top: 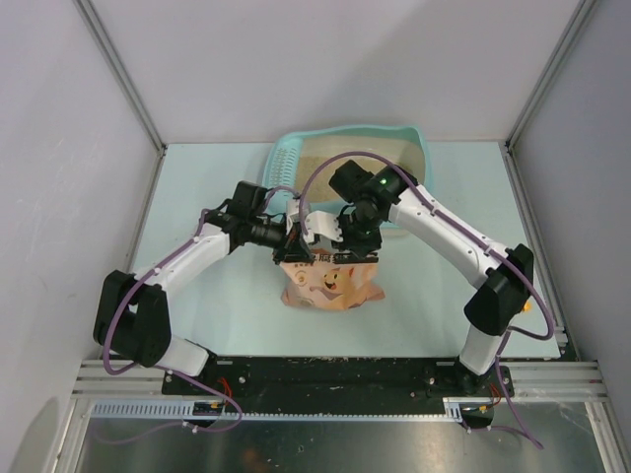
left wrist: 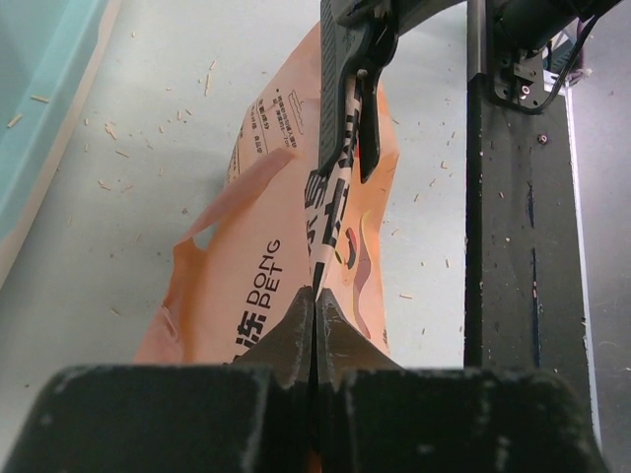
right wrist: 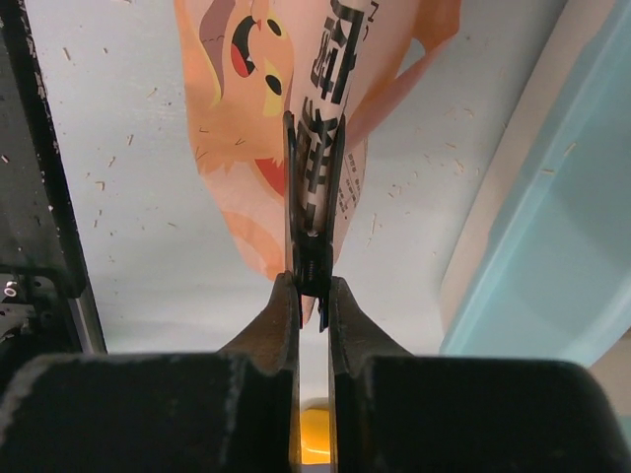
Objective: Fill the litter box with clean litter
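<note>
The light teal litter box (top: 419,148) stands at the back of the table with beige clean litter (top: 365,153) on its floor and its slotted grid (top: 285,163) at the left end. In front of it stands the pink-orange pig bag (top: 330,281). My left gripper (left wrist: 315,296) is shut on the bag's (left wrist: 256,266) folded top edge. My right gripper (right wrist: 314,281) is shut on a black clip (right wrist: 314,197) clamped on the same top edge of the bag (right wrist: 256,128). The two grippers (top: 296,236) (top: 347,235) face each other above the bag.
The box wall shows at the left of the left wrist view (left wrist: 39,59) and at the right of the right wrist view (right wrist: 562,227). Small chips are scattered over the table (left wrist: 128,148). A yellow-orange thing (right wrist: 315,439) shows below my right jaws.
</note>
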